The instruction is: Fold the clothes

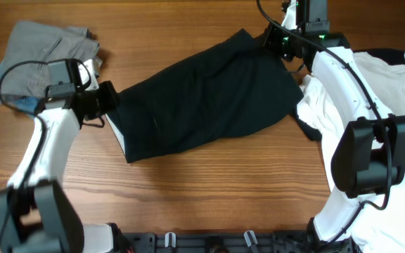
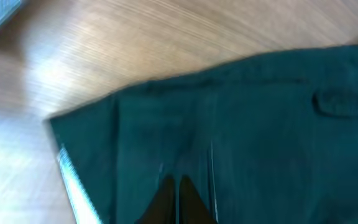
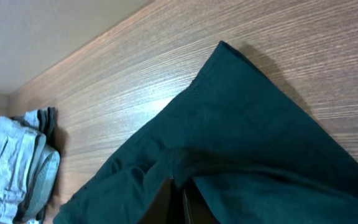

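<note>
The black shorts (image 1: 202,98) lie stretched slantwise across the table, from lower left to upper right. A pale lining strip (image 1: 119,138) shows along their left edge, and also in the left wrist view (image 2: 71,180). My left gripper (image 1: 108,99) is at the shorts' left edge, its fingers (image 2: 176,190) pressed together above the dark fabric (image 2: 247,137). My right gripper (image 1: 275,39) is at the far right corner, its fingers (image 3: 178,193) shut on a raised fold of the shorts (image 3: 241,137).
Grey folded trousers with a blue cloth (image 1: 44,49) lie at the far left, also in the right wrist view (image 3: 17,165). A large white T-shirt (image 1: 392,84) lies at the right under my right arm. Bare wood table (image 1: 209,190) runs along the front.
</note>
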`<state>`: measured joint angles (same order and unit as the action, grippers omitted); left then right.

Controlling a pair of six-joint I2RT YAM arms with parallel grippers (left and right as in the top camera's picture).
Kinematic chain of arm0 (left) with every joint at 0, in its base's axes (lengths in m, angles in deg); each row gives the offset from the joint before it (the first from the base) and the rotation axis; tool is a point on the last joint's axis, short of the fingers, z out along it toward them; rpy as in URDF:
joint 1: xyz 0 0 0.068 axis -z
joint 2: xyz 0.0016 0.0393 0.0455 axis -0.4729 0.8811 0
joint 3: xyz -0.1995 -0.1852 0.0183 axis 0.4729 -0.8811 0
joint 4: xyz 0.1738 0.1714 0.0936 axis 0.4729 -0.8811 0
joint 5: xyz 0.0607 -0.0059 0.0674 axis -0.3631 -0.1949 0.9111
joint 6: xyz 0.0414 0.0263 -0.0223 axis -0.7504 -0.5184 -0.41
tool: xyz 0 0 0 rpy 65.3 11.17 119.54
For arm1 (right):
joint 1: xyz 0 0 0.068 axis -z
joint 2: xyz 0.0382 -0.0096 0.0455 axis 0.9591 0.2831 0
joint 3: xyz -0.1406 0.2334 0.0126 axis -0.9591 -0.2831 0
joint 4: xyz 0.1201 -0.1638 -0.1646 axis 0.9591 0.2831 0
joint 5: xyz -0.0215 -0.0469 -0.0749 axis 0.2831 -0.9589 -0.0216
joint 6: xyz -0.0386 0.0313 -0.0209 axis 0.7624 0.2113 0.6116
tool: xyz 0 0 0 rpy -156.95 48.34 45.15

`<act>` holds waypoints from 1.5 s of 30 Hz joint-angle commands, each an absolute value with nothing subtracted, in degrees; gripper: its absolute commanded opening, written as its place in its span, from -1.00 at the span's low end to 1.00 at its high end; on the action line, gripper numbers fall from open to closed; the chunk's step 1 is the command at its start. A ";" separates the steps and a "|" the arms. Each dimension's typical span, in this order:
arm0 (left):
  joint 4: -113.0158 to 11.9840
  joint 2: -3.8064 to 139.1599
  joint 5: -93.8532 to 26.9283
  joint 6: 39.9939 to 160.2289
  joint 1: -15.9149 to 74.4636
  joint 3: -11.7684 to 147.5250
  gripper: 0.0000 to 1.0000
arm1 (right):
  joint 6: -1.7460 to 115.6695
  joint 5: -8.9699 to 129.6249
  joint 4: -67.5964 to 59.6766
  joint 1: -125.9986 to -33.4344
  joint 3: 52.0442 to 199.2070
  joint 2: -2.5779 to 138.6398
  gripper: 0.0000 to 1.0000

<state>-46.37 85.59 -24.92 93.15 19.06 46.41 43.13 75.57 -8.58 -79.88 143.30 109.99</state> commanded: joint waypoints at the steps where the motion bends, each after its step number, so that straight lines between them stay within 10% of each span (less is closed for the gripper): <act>1: -51.34 79.08 -18.01 95.12 18.95 46.83 -0.92 | 45.42 74.50 -9.17 -79.97 144.11 110.07 -0.91; 3: -51.01 78.42 -17.03 95.18 18.95 46.83 -0.91 | 45.42 74.48 -9.17 -79.97 144.11 110.07 -0.91; 7: -44.45 84.78 -17.09 92.30 18.95 46.81 -0.03 | 45.36 74.57 -8.67 -79.97 144.11 110.07 -0.91; 13: -30.90 98.29 -23.15 90.57 18.95 46.83 0.11 | 45.42 74.55 -7.10 -79.97 144.11 110.09 -0.91; 23: -27.38 103.93 -27.85 90.59 19.06 46.83 -0.16 | 45.42 74.52 -6.68 -79.97 144.11 110.09 -0.91; 32: -29.83 104.69 -29.88 90.59 19.36 46.83 -0.92 | 45.40 74.52 -6.38 -79.97 144.11 110.09 -0.91; 38: -29.76 101.72 -30.07 90.61 19.32 46.83 -0.92 | 45.40 74.52 -6.03 -79.97 144.11 110.09 -0.91; 41: -29.59 99.31 -30.05 90.59 19.32 46.83 -0.57 | 45.40 74.52 -6.03 -79.97 144.11 110.09 -0.91; 45: -30.55 99.60 -30.05 90.59 19.49 46.83 -0.73 | 45.40 74.52 -5.92 -79.97 144.11 110.09 -0.92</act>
<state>-29.81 100.54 -28.59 90.88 19.10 46.79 44.20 75.16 -6.05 -79.88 143.30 109.99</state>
